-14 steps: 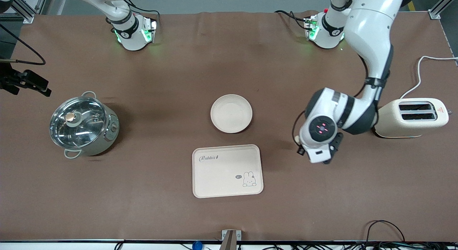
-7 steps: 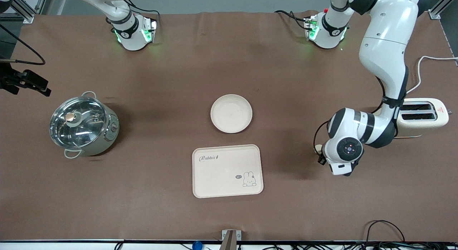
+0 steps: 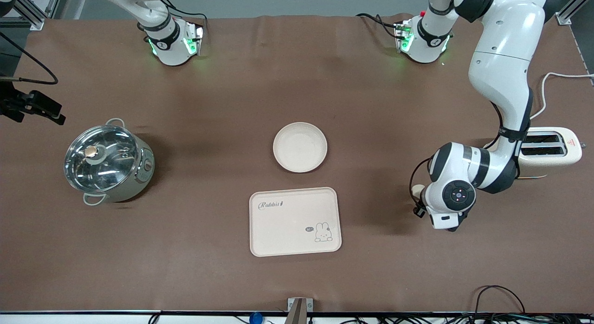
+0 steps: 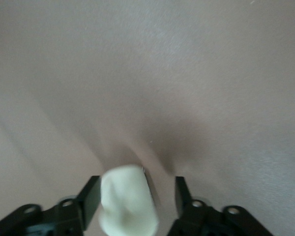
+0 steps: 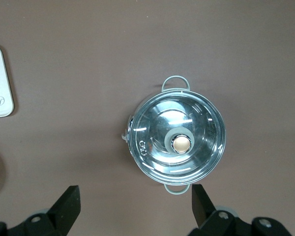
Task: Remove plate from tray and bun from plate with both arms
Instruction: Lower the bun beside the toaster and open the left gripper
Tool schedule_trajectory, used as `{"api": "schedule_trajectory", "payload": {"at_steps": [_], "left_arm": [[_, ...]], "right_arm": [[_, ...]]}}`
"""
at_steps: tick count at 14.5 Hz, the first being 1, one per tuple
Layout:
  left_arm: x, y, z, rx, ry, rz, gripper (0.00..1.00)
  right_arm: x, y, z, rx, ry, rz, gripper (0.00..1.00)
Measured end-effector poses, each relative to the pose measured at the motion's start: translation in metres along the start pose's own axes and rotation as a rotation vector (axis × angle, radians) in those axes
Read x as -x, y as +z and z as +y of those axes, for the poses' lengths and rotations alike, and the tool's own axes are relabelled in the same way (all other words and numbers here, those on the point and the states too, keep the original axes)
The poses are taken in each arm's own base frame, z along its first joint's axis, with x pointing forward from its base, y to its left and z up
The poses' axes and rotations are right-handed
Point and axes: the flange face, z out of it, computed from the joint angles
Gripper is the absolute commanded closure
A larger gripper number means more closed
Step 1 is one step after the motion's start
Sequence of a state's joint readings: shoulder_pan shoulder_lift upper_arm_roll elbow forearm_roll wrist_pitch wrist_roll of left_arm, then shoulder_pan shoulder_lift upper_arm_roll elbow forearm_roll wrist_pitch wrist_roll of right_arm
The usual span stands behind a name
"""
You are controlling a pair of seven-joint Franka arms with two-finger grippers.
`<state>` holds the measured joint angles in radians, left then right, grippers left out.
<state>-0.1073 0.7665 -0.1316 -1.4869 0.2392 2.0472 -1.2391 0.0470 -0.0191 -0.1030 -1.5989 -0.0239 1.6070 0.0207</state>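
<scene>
The bun (image 4: pixel 128 201), a pale rounded lump, sits between the fingers of my left gripper (image 4: pixel 136 186). The jaws are open: the bun touches one finger and a gap shows to the other. In the front view the left hand hangs low over bare table beside the toaster, and the bun (image 3: pixel 417 190) peeks out next to the wrist. The round cream plate (image 3: pixel 300 146) lies mid-table, apart from both grippers. My right gripper (image 5: pixel 135 196) is open and empty, high above the lidded pot (image 5: pixel 177 143); it shows at the left edge of the front view.
A rectangular cream tray (image 3: pixel 295 221) with a rabbit drawing lies nearer the camera than the plate. The steel pot (image 3: pixel 107 162) stands at the right arm's end of the table. A cream toaster (image 3: pixel 552 150) with its cable stands at the left arm's end.
The left arm has swung away from the plate toward its own end of the table, carrying the bun along, and has slowed beside the toaster. The right arm's visible part has not moved.
</scene>
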Motion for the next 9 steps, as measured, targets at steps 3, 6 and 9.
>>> {"api": "schedule_trajectory", "payload": {"at_steps": [3, 6, 9], "left_arm": [[-0.008, -0.044, 0.003, 0.049, 0.039, 0.029, 0.0], [-0.014, -0.097, -0.005, 0.062, 0.157, 0.055, 0.0], [-0.027, -0.153, -0.025, 0.095, 0.312, 0.105, 0.0]], "right_arm": [[0.0, 0.001, 0.0, 0.0, 0.001, -0.001, 0.0], [0.0, 0.002, 0.0, 0.0, 0.001, -0.004, 0.0], [0.0, 0.002, 0.0, 0.0, 0.001, -0.004, 0.0]]}}
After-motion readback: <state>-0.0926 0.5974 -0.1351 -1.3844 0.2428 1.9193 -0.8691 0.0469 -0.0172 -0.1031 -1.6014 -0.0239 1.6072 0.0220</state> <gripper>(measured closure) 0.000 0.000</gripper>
